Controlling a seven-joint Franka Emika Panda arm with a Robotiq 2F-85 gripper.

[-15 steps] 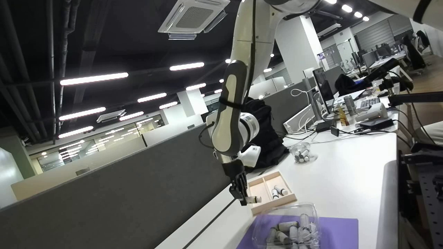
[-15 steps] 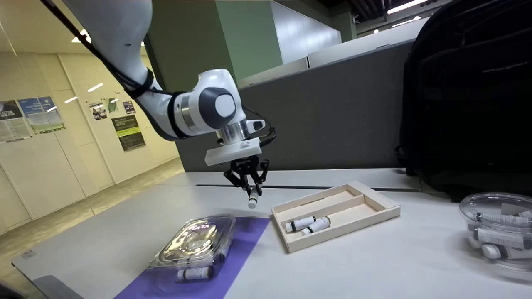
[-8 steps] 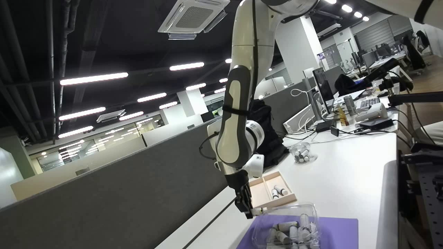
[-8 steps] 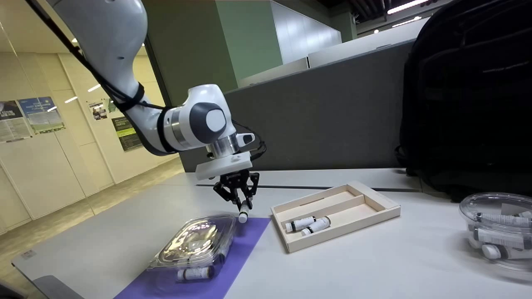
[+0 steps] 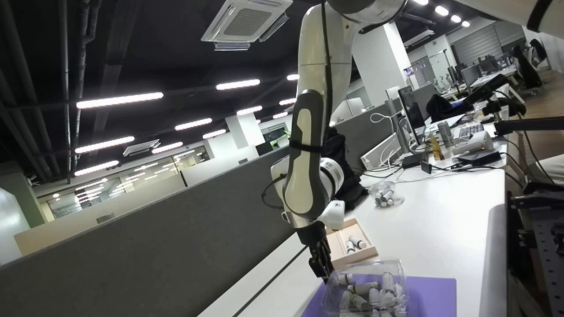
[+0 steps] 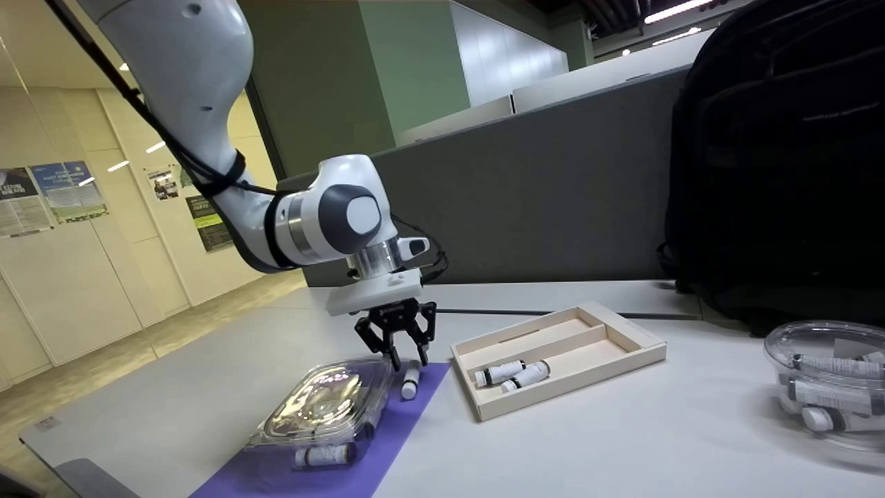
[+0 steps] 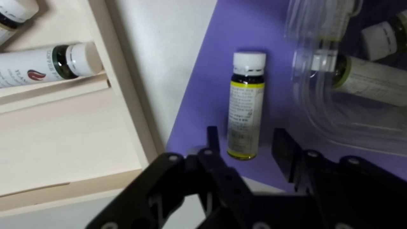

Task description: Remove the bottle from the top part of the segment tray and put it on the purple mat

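Note:
The small white-capped bottle [image 7: 245,117] with a yellow-edged label lies on its side on the purple mat [image 7: 203,105], also seen in an exterior view [image 6: 410,382]. My gripper [image 7: 246,135] is open, with a finger on each side of the bottle's lower end and gaps on both sides. In an exterior view the gripper [image 6: 409,362] is low over the mat's far end, and the bottle [image 5: 346,278] shows through clear plastic. The tan segment tray [image 6: 574,384] stands beside the mat. Two bottles [image 6: 515,374] lie in one of its compartments.
A clear lidded container [image 6: 318,408] with several bottles sits on the mat, close beside the gripper and the bottle. A round clear tub [image 6: 830,387] of bottles and a black backpack [image 6: 781,152] stand beyond the tray. A grey partition [image 6: 539,207] runs along the back.
My gripper has moved down from above the table to the mat, carrying the bottle. Its fingers have opened, and the bottle now lies on the mat between them.

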